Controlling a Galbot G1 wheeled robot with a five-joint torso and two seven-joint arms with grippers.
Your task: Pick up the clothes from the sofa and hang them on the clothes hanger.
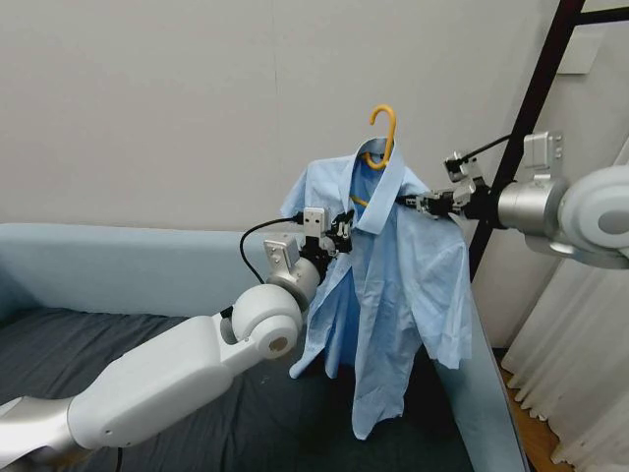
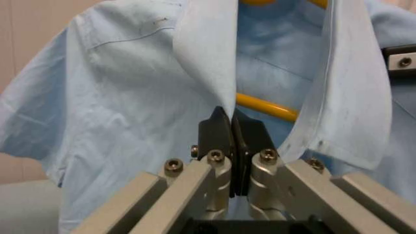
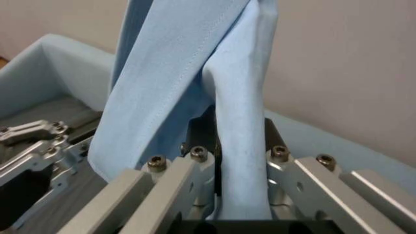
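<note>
Handling first: a light-blue shirt (image 1: 393, 285) draped on a yellow clothes hanger (image 1: 385, 128), up in the air over the sofa (image 1: 118, 265), strung between the two sets of fingers. Prob. thin, light and floppy. Won't keep any shape of its own, and likely to slide off the hanger's shoulders if tugged unevenly. Best taken at the doubled, stitched parts, i.e. collar, front edge or shoulder seam. Better yet, take it by the hanger itself, the only stiff thing here.

Starting w/ the left gripper (image 1: 339, 231): closed tight, black pads (image 2: 217, 131) pressed together w/ no real gap. Appears to nip the lower tip of the shirt's collar-and-front edge right at the fingertips, a small bite on a thin hem, so judged easy to lose. Just beyond those fingertips runs the hanger's yellow bar, apart from the pads and not gripped.

Across to the right gripper (image 1: 405, 204): clamped on a vertical fold of the shirt near the shoulder. Cloth fills the space between the finger pads (image 3: 270, 131), so shut only as far as the bunched fabric allows, a fuller and prob. safer hold than the left one.

Past the right fingers, note a dark slanted pole (image 1: 531, 108), well apart from the hanger's hook. Hook catching on nothing yet.
</note>
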